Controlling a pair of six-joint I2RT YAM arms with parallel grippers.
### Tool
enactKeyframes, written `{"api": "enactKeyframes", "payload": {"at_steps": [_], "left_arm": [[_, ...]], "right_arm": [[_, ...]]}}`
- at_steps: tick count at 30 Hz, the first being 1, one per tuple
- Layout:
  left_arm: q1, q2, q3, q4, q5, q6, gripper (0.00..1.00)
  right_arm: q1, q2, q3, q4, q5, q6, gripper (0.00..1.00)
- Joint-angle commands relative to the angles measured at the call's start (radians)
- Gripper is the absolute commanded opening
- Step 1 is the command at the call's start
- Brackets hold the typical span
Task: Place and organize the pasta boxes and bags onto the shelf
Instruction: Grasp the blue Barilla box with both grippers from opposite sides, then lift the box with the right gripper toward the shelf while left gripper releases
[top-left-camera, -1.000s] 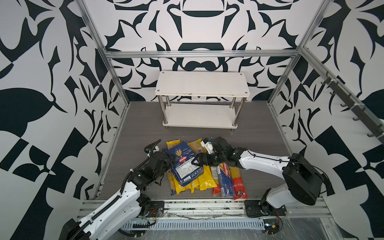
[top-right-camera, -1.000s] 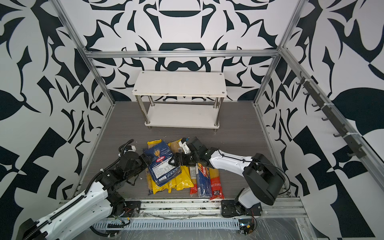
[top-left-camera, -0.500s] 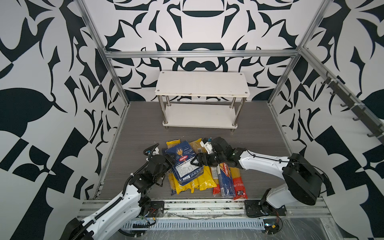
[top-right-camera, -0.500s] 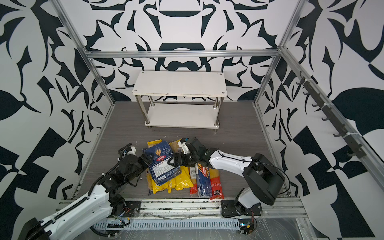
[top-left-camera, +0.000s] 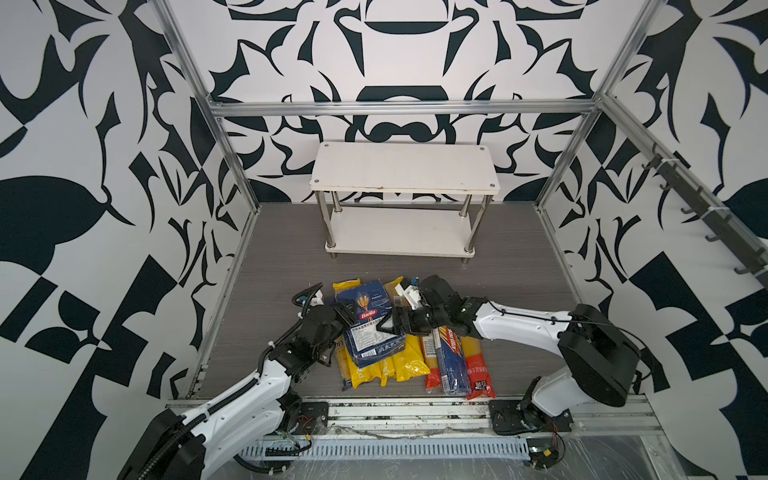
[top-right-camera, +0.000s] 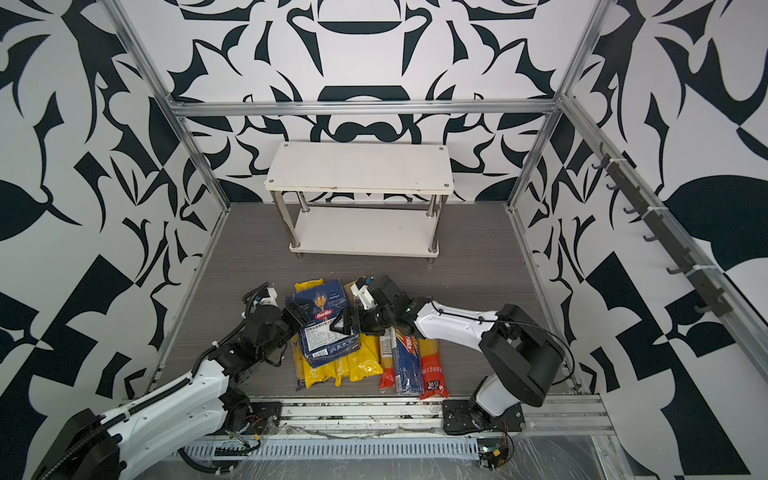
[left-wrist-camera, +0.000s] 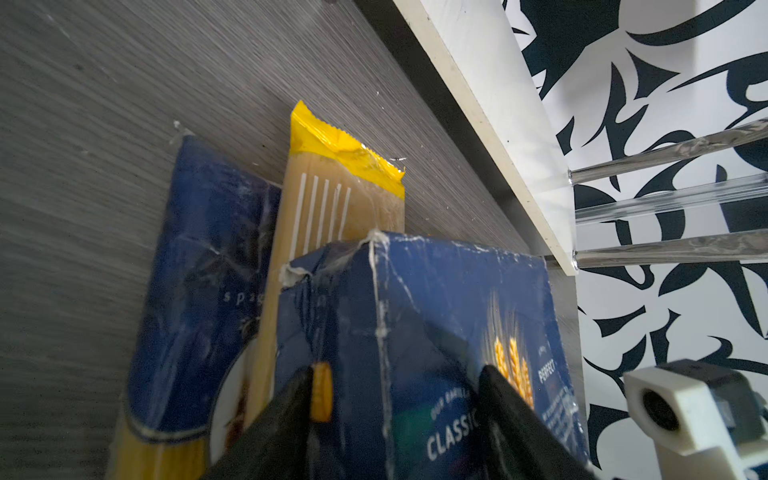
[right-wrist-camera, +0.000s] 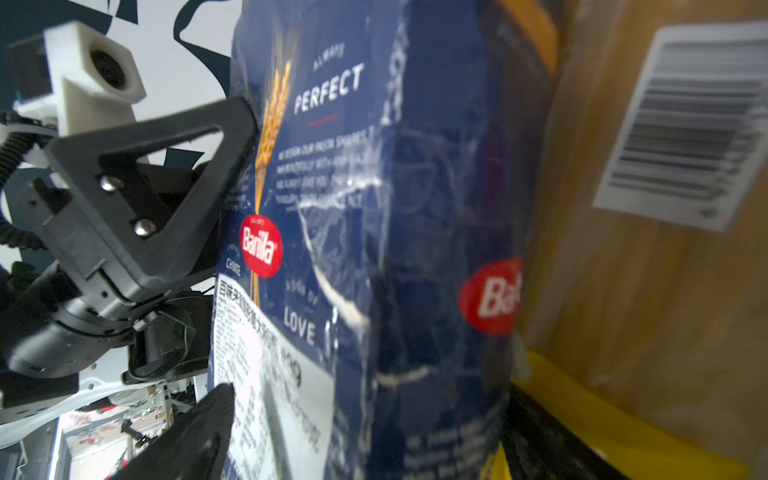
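Note:
The wide Barilla box (top-left-camera: 370, 328) (top-right-camera: 328, 328) lies tilted on a pile of yellow bags (top-left-camera: 374, 370). My left gripper (top-left-camera: 343, 316) (left-wrist-camera: 401, 382) is partly open at its left edge. My right gripper (top-left-camera: 392, 326) (right-wrist-camera: 370, 415) stands open around its right edge, one finger over the label and one under the box (right-wrist-camera: 353, 208). The narrow Barilla box (top-left-camera: 453, 361) lies between red bags (top-left-camera: 478, 370) on the right. A dark-blue bag (left-wrist-camera: 199, 270) and a yellow bag (left-wrist-camera: 332, 187) lie beneath. The shelf (top-left-camera: 405, 172) (top-right-camera: 359, 166) stands bare at the back.
Aluminium cage posts (top-left-camera: 232, 145) and patterned walls close in the grey floor (top-left-camera: 282, 266). A rail with hooks (top-left-camera: 706, 208) runs along the right wall. The front mounting rail (top-left-camera: 395, 415) lies just in front of the pile's near ends.
The left forearm has swung toward the front rail while its gripper stays at the box. The box has shifted slightly. The right arm has moved slightly.

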Motion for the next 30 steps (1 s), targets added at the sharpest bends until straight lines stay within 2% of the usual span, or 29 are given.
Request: {"api": "enactKeyframes", "payload": {"at_steps": [1,14,23,27,30], "left_arm": [[-0.006,0.047,-0.027,-0.001,0.037,0.013,0.65],[-0.006,0.122,-0.073,0.221,0.048,0.017,0.67],[-0.006,0.195,-0.008,0.314,0.068,0.055,0.71],[-0.006,0.261,0.034,0.357,0.087,0.06,0.73],[-0.006,0.281,0.063,0.351,0.084,0.076,0.75]], "right_arm": [[0.038,0.034,0.026,0.084,-0.1,0.039,1.0],[0.037,0.108,0.068,0.236,-0.177,0.106,1.0],[0.037,0.152,0.15,0.29,-0.225,0.133,0.99],[0.035,0.137,0.155,0.293,-0.23,0.134,0.89],[0.028,0.116,0.148,0.287,-0.235,0.131,0.73]]}}
